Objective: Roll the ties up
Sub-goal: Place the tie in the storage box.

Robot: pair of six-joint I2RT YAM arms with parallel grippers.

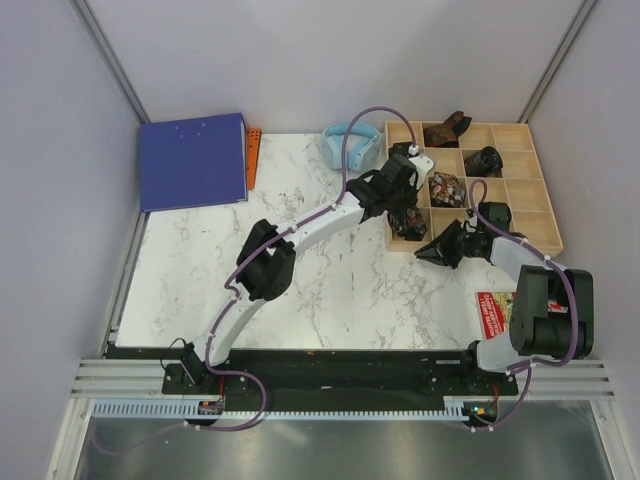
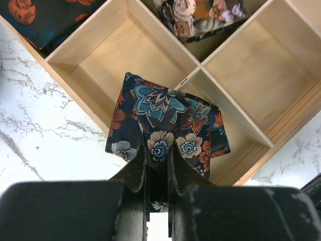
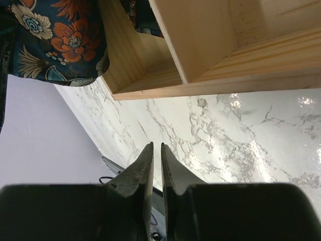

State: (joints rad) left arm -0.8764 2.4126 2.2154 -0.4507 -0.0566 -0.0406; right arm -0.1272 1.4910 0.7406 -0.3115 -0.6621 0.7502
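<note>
Wooden tray on marble table: grid of square compts, most showing bare wood.

Ties in it:
- back-row tie in 2nd compt of far row, loose end poking over far rim
- dark roll one row nearer, 3rd compt
- multicolour roll in 2nd column, next to a bare-wood compt on tray's L wall
- orange-flower tie in the L-wall compt just beyond that one, only partly in view

Held tie over tray's near-L corner, above the divider btwn corner compt and its bare neighbour. L end effector clamped on the edge nearest the wrist camera, fingers pinching the fabric. Look: compact folded bundle, roughly square, dark navy ground w/ blue, cream and orange-red flowers. Edges a bit uneven, one flap sticking out to the side.

R end effector over table just outside tray's near wall. Fingers drawn together w/ only a slit btwn, nothing in it.

Light-blue headphones just beside tray's far-L corner. Blue binder well L of tray. Red leaflet on near side of tray, by R arm base.
</note>
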